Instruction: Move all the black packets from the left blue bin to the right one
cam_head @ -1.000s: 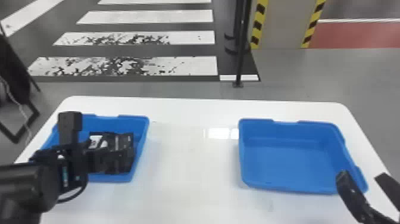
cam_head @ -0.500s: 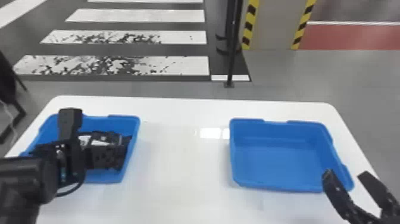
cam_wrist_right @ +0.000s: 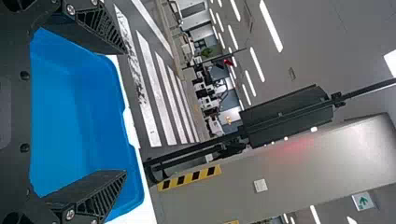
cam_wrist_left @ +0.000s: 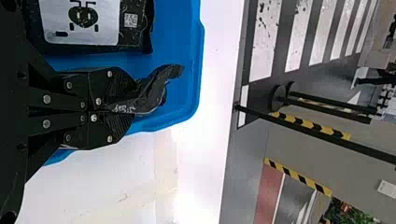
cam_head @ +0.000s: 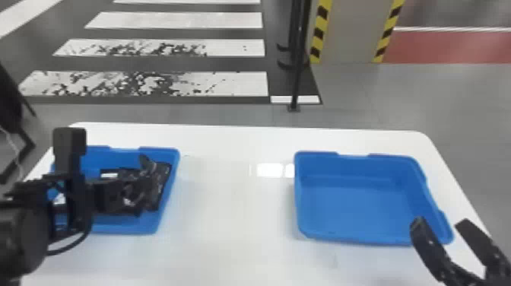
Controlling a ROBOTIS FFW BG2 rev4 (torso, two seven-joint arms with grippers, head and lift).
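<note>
Your right gripper sits fingers apart by the right bin's near corner, tbh probably just out of the way. Your left gripper is pinching a black packet at the left bin, likely to move it to the right bin.

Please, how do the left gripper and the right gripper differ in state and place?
The left gripper is shut on a black packet, while the right gripper stands open with nothing between its fingers. The left gripper is at the left blue bin; the right gripper is near the right blue bin. Both are black.
</note>
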